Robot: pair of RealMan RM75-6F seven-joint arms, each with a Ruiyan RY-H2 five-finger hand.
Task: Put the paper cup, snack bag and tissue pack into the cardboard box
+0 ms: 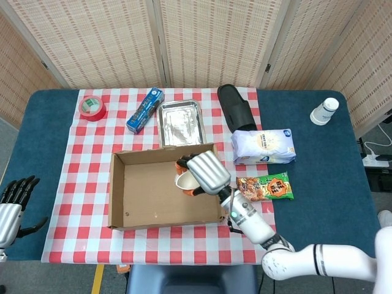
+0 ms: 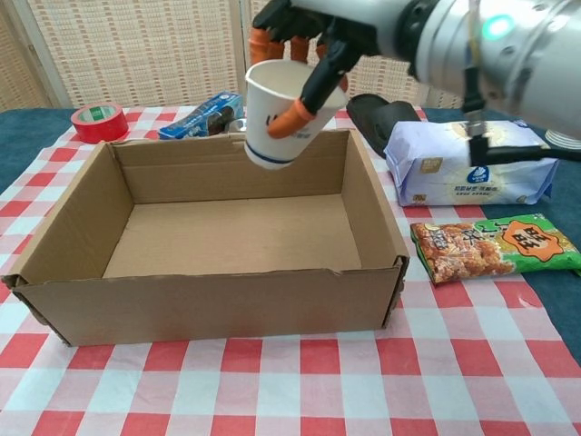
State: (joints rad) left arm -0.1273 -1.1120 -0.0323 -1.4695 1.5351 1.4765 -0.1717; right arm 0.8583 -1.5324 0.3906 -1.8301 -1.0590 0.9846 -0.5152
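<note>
My right hand [image 1: 205,172] [image 2: 309,41] grips a white paper cup [image 2: 278,113] [image 1: 183,180] and holds it upright in the air over the right half of the open cardboard box [image 1: 117,196] [image 2: 73,227]. The box is empty inside. An orange-and-green snack bag [image 1: 265,187] [image 2: 495,247] lies flat just right of the box. A white tissue pack [image 1: 263,146] [image 2: 468,163] lies behind it. My left hand [image 1: 13,202] hangs open over the table's left end, holding nothing.
Behind the box are a foil tray [image 1: 179,121], a blue packet [image 1: 145,110], a red tape roll [image 1: 92,108] and a black slipper [image 1: 236,108]. A second paper cup stack [image 1: 324,111] stands at the far right on the blue cloth.
</note>
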